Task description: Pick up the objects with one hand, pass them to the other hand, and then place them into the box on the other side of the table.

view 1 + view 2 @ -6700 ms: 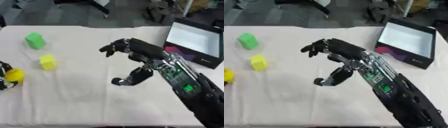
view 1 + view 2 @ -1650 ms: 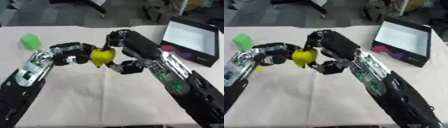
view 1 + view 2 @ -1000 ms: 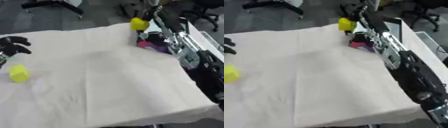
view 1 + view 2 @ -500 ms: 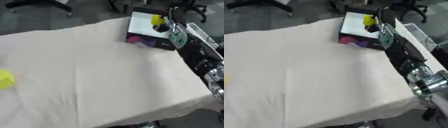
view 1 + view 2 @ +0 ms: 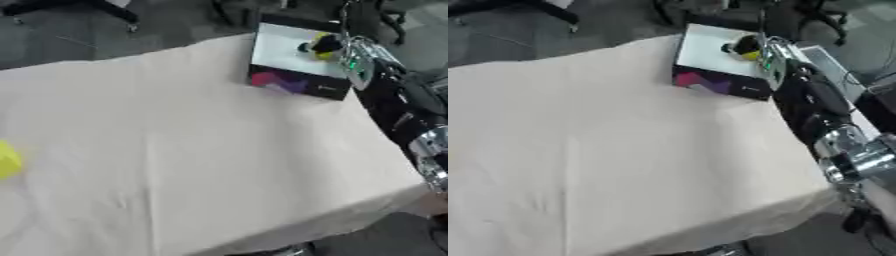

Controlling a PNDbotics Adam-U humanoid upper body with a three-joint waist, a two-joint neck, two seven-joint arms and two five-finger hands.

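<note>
While the right hand [image 5: 317, 45] hangs over the open box [image 5: 289, 65] at the table's far right, fingers open over a yellow object [image 5: 325, 42]; item just released. Recommended: draw the hand back from the box. Second yellow object [image 5: 7, 159] at left edge; left hand unseen

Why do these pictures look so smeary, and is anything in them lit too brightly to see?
Left eye view: everything is softly blurred, the right hand and yellow object over the box most of all. Right eye view: the same blur; the box's white inside is pale and washed out, and the tablecloth is evenly lit with only faint creases and no hard shadows.
</note>
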